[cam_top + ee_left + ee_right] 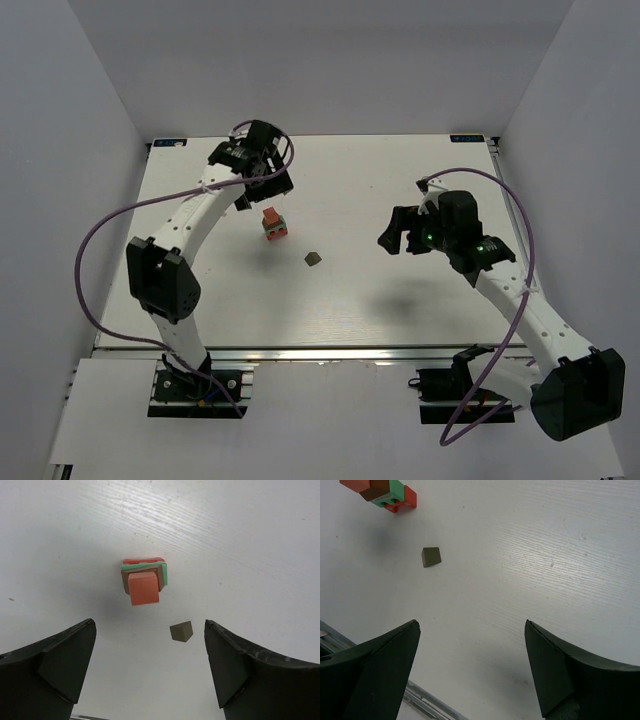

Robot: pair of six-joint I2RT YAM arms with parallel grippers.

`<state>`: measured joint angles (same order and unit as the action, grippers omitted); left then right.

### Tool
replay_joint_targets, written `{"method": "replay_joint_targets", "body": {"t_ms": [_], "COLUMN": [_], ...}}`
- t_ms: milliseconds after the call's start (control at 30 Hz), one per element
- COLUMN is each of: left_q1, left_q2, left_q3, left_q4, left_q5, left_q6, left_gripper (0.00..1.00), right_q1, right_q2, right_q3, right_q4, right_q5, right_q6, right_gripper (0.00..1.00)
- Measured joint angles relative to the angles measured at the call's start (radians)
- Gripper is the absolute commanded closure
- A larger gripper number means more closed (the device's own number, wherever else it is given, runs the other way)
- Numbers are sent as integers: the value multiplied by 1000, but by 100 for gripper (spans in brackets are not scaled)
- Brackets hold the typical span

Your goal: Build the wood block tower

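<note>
Got the tower (pixel 272 223) sitting mid-left on the table (pixel 420 310), just off the left gripper (pixel 268 185), spread wide and holding nothing. Same for the right gripper (pixel 398 232). Best to drop straight over the loose brown block (pixel 313 258) beside the tower, pinch flat sides, avoid bumping anything.

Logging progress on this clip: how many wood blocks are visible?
5. Four stacked in the tower: orange cube on top, brown piece, mint-green slab, red notched piece lowest. One dark brown block lies loose beside it.

Looks like a robot lab. Boxed in by blank walls (pixel 300 60) at 9, 12 and 3 o'clock, metal rail (pixel 330 352) edging the table (pixel 400 160) at 6.
</note>
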<state>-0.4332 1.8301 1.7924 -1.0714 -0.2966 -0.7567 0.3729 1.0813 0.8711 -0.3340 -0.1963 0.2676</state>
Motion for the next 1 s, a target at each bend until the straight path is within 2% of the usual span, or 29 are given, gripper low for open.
{"method": "replay_joint_targets", "body": {"t_ms": [100, 233, 333, 433, 667, 1000], "left_q1": [-37, -186, -301, -357, -367, -353], "left_q2": [-89, -190, -197, -180, -115, 12], "left_q3": [0, 14, 18, -67, -390, -423], "left_q4": [12, 47, 76, 137, 296, 445], "left_q5": [-23, -40, -8, 61, 223, 297], "left_q6": [68, 192, 280, 379, 567, 722], "left_gripper": [2, 2, 2, 2, 2, 6], "right_q1": [0, 0, 0, 0, 0, 0], "right_q2": [-23, -80, -119, -138, -153, -156], "right_q3": [0, -6, -13, -19, -19, -19], "right_q4": [0, 12, 29, 32, 32, 32], "right_q5": [-10, -16, -16, -15, -8, -9], "right_q6": [-20, -54, -74, -91, -109, -119], "right_gripper": [11, 11, 11, 11, 11, 11]}}
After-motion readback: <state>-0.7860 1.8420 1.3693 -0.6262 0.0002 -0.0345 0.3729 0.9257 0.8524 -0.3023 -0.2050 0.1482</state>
